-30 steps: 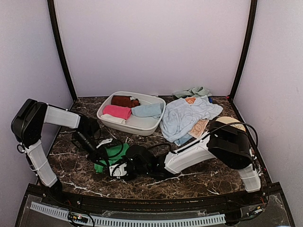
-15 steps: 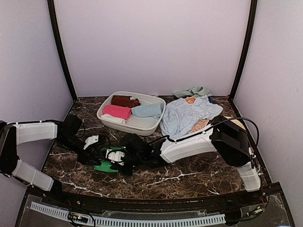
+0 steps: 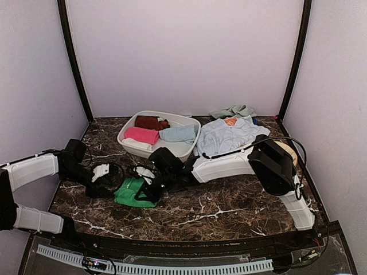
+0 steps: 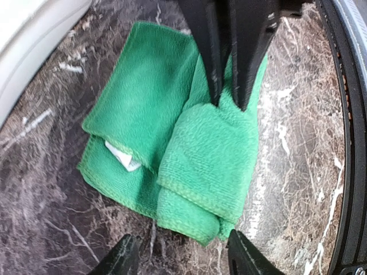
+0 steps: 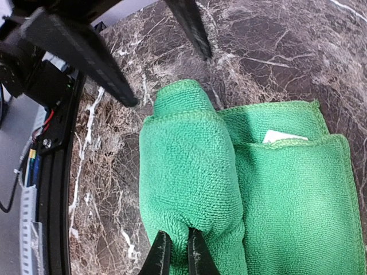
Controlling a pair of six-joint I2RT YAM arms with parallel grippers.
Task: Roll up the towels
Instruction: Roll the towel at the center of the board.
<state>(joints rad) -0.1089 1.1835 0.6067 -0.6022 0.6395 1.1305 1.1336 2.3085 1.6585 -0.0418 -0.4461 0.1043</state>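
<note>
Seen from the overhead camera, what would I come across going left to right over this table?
Left hand → green towel → pale blue towel in the white basin → heap of pale blue cloth → tan disc, half hidden behind the right arm.

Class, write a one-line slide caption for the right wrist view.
Right gripper pinches the rolled fold of the green towel on the marble table, left gripper open opposite.
</note>
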